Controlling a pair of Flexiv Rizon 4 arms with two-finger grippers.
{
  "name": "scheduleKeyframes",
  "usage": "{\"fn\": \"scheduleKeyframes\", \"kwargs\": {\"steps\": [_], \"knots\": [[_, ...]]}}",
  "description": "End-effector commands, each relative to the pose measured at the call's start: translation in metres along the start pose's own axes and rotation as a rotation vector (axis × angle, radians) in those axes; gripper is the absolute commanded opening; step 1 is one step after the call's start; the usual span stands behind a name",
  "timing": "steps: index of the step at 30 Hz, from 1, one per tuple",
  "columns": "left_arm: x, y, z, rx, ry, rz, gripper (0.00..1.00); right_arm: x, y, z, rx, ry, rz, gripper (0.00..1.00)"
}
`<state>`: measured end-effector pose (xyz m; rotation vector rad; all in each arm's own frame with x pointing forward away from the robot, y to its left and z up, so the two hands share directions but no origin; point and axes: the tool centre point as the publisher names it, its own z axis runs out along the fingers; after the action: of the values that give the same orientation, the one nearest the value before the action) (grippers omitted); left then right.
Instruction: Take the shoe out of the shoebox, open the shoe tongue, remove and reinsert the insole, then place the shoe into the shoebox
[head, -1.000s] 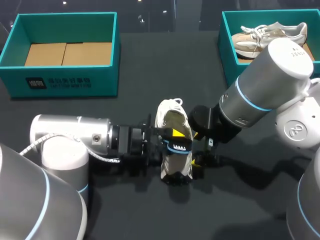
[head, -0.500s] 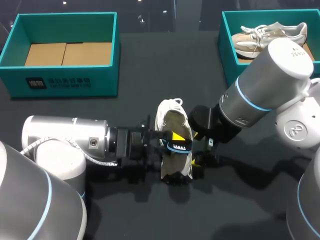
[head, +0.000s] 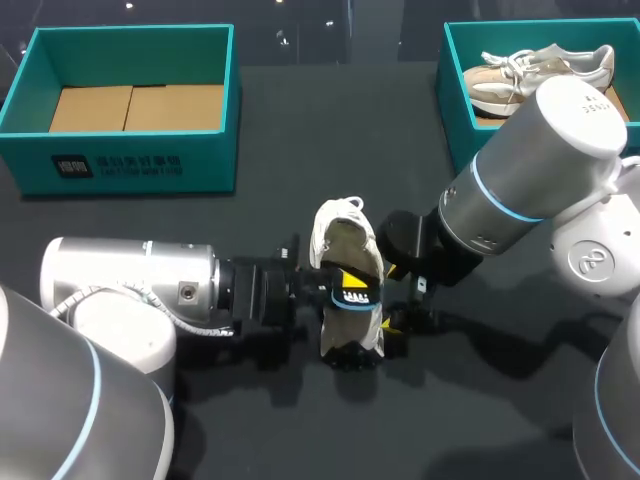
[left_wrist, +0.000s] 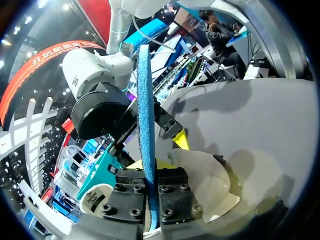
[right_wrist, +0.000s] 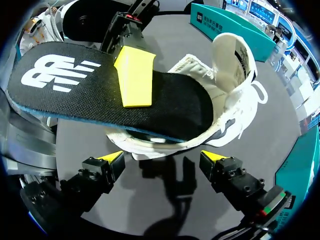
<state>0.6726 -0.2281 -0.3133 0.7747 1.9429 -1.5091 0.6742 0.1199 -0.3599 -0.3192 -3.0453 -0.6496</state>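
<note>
Since a second ago the left arm (head: 130, 285) has drawn back a little from the white sneaker (head: 345, 235) and risen slightly. The insole (head: 356, 292) has come with it toward the sneaker's near end, and its printed face now shows more fully. The sneaker itself and the right arm (head: 520, 170) have not shifted.

The sneaker stands on the dark desk (head: 300, 420) between the two arms, its tongue (right_wrist: 235, 55) pulled upright. The insole, black on top and blue underneath, lies partly out of the sneaker's opening, one end inside and the other jutting past the heel.

The left jaws are clenched on the insole from above and below. One yellow fingertip (right_wrist: 132, 75) lies flat on its black face, and the left wrist view shows its blue edge pinched between the two finger blocks.

The right jaws are released, their yellow fingertips (right_wrist: 111, 159) spread wide just short of the sneaker's right side, touching neither sneaker nor insole.

Beyond the sneaker to the left sits a teal shoebox (head: 150, 165). Beyond it to the right, a second teal box (head: 455, 95) holds a beige sneaker (head: 540, 70).
</note>
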Motion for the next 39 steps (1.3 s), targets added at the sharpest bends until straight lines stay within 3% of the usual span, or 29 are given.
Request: {"fn": "scheduleKeyframes", "kwargs": {"steps": [1, 22, 24, 25, 26, 29, 39], "knots": [[-0.001, 0.009, 0.006, -0.01, 0.005, -0.004, 0.0, 0.001, 0.0, 0.001, -0.001, -0.003, 0.001, 1.0], [0.001, 0.055, 0.01, -0.129, -0.009, -0.043, 0.0, 0.001, 0.0, 0.001, -0.001, -0.003, 0.001, 1.0], [0.001, 0.054, 0.008, -0.127, -0.01, -0.045, 0.0, 0.001, 0.0, 0.001, -0.001, -0.003, 0.001, 1.0], [0.001, 0.052, 0.007, -0.124, -0.01, -0.045, 0.05, 0.001, 0.0, 0.001, -0.001, -0.003, 0.001, 1.0], [0.0, 0.05, 0.006, -0.119, -0.012, -0.044, 0.18, 0.001, 0.0, 0.001, -0.001, -0.003, 0.001, 1.0], [-0.001, 0.042, 0.003, -0.1, -0.016, -0.037, 0.32, 0.001, 0.0, 0.001, -0.001, -0.003, 0.001, 1.0], [-0.005, 0.007, -0.007, -0.035, -0.025, 0.011, 0.31, 0.001, 0.0, 0.001, -0.001, -0.003, 0.001, 1.0]]}}
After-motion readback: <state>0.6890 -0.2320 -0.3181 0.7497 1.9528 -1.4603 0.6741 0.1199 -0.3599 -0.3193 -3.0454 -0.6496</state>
